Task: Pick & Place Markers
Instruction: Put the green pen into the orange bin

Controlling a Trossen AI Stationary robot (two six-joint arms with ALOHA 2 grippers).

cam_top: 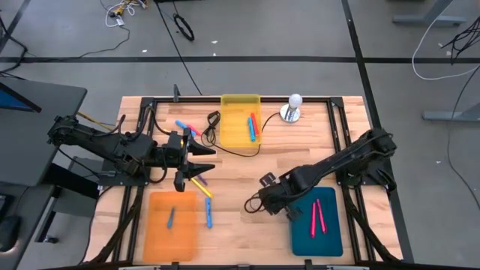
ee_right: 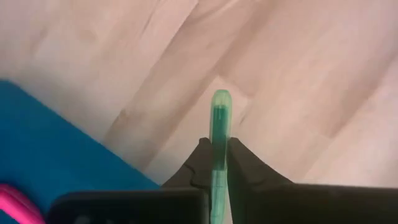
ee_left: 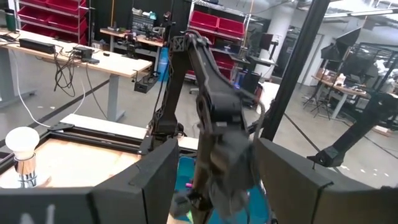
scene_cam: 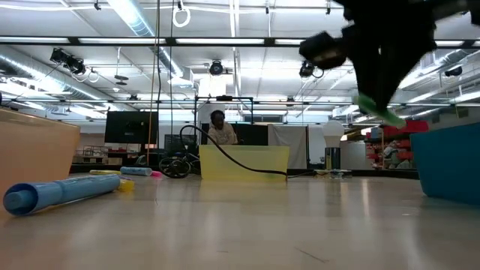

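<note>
My right gripper (ee_right: 216, 144) is shut on a green marker (ee_right: 219, 115) above bare wood, just left of the teal tray (cam_top: 330, 238), which holds two pink markers (cam_top: 318, 216). In the low view the green marker (scene_cam: 380, 112) hangs well above the tabletop. My left gripper (cam_top: 201, 162) is open and hovers over the table's left middle, above a yellow and a purple marker (cam_top: 199, 183). Blue markers lie loose on the wood (cam_top: 208, 212) (cam_top: 182, 125). One bluish marker (cam_top: 171, 217) lies in the orange tray (cam_top: 154, 240), and blue and red ones (cam_top: 252, 126) lie in the yellow tray (cam_top: 234, 112). My right gripper pinches the green marker between its two fingers (ee_right: 200, 163), which close on its shaft (ee_right: 219, 155). The marker lies across the fingers, with its rounded end (ee_right: 221, 99) sticking out beside the fingertips. It is lifted clear of the table and tilted, the fingers slanting down from above.
A thin black cable (cam_top: 225, 150) runs from the far edge across the wood beside the yellow tray. A light bulb on a round stand (cam_top: 293, 107) stands at the far edge. Black frame rails line the table's sides. Bare wood lies between the two grippers.
</note>
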